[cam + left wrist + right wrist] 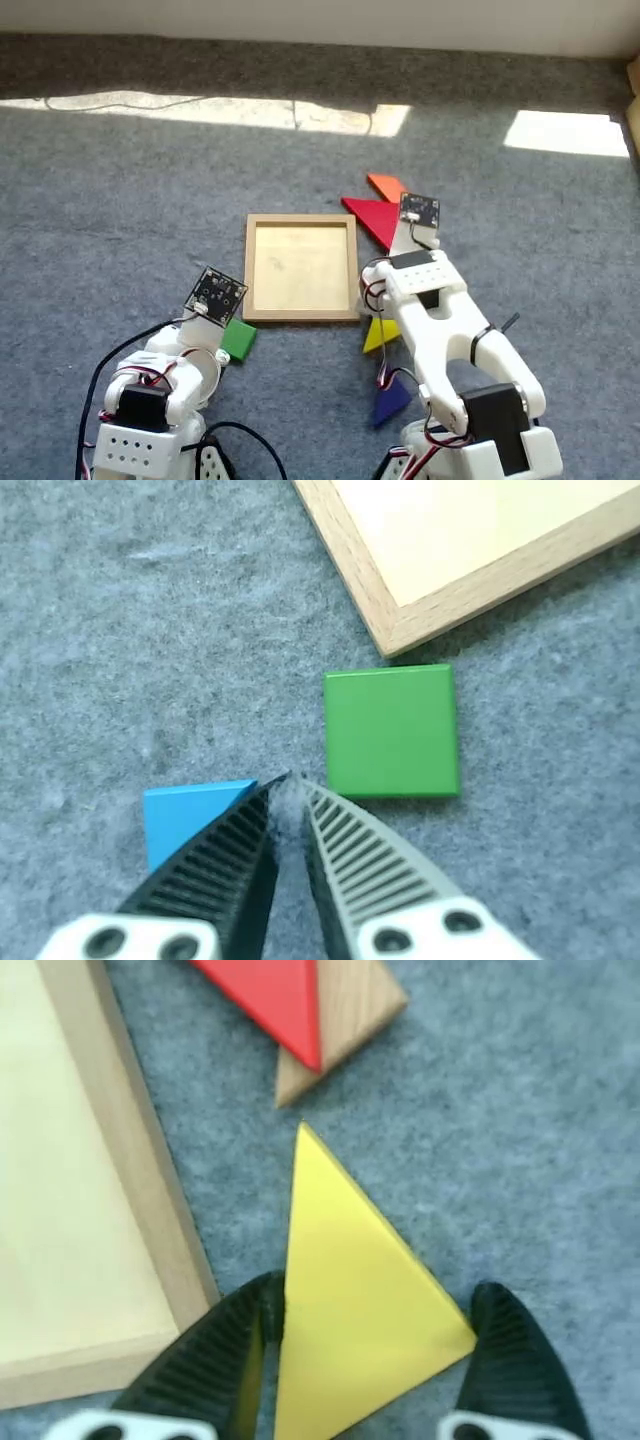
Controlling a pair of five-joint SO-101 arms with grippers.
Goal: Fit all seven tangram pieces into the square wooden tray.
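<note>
The square wooden tray (300, 316) lies mid-table with nothing in it. My left gripper (290, 780) is shut and holds nothing; its tips rest on the carpet between the green square (392, 730) and a light blue triangle (190, 815), near the tray's corner (400, 630). My right gripper (365, 1350) is open, its fingers (220, 1350) straddling the yellow triangle (350, 1290) beside the tray's edge (150, 1180). Beyond it, a red triangle (275, 995) overlaps a wooden-coloured piece (350, 1010). The high view shows the green square (238, 340), the yellow triangle (380, 333) and the red triangle (375, 218).
An orange piece (388, 186) lies behind the red triangle. A dark blue triangle (390, 400) sits near the right arm's base. Grey carpet covers the table, with open room left of the tray and at the back. Cables run by both arm bases.
</note>
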